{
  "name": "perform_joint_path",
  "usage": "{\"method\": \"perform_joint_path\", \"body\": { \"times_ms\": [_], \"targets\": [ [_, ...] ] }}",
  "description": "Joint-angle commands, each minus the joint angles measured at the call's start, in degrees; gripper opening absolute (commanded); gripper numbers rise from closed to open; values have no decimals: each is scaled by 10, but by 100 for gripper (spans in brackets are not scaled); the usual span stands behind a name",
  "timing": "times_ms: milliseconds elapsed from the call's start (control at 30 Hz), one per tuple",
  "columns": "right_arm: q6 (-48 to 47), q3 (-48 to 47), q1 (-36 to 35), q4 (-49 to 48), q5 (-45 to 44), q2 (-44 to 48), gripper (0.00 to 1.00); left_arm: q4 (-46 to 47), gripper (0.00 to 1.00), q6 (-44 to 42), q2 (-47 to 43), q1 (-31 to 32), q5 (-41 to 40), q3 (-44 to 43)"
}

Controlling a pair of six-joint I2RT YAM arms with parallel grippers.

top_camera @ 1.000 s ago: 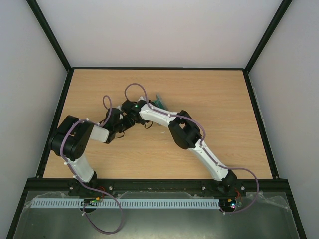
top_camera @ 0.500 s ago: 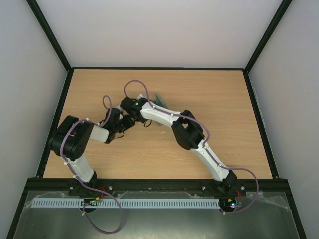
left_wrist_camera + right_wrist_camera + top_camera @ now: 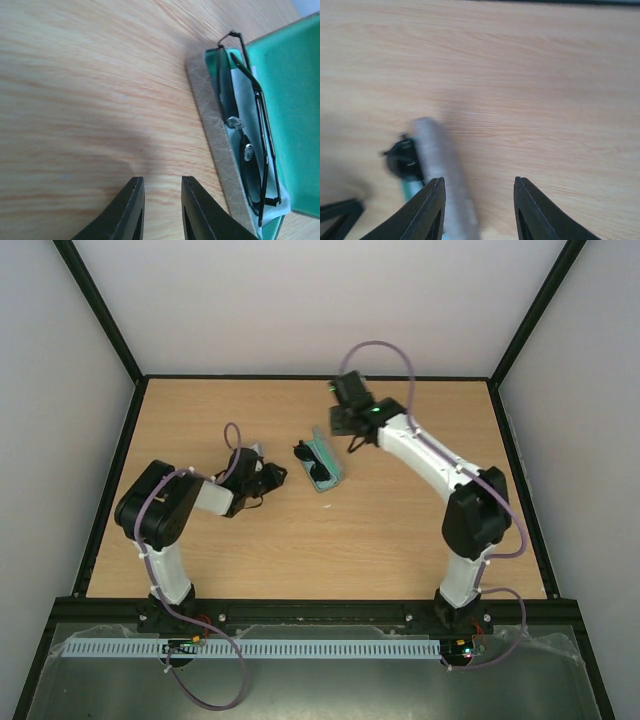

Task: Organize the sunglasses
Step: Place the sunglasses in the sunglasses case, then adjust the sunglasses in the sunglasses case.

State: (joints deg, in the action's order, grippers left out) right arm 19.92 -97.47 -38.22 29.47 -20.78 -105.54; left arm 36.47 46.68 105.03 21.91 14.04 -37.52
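Wood-grain table (image 3: 420,530) fills the overhead view, grey walls on three sides. The open case (image 3: 326,454) lies near the middle with the sunglasses (image 3: 306,454) along its left edge. My left pincer (image 3: 272,473) sits low just left of it; my right pincer (image 3: 343,426) hangs behind it, toward the far edge.

From my left wrist, the sunglasses (image 3: 246,150) lie folded inside the case (image 3: 212,135) on a pale cloth (image 3: 242,97) over green lining. My left pincer (image 3: 160,210) is released – a narrow gap, nothing in it.

From my right wrist, the view is blurred: the case (image 3: 440,165) and one dark lens of the sunglasses (image 3: 402,159) show lower left. My right pincer (image 3: 480,212) is spread wide – empty.
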Motion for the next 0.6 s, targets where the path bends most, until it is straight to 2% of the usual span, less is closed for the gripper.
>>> {"method": "perform_joint_path", "body": {
  "times_ms": [0, 200, 400, 567],
  "targets": [
    [44, 110, 82, -91, 164, 8, 39, -41, 24, -14, 36, 5, -19, -42],
    [53, 129, 101, -134, 201, -28, 38, -94, 23, -21, 59, -8, -44, -123],
    [66, 113, 116, -135, 206, -72, 38, -153, 23, -32, 91, -10, -74, -217],
    [69, 124, 127, -143, 218, -86, 38, -198, 17, -41, 134, -9, -105, -293]
  ]
}}
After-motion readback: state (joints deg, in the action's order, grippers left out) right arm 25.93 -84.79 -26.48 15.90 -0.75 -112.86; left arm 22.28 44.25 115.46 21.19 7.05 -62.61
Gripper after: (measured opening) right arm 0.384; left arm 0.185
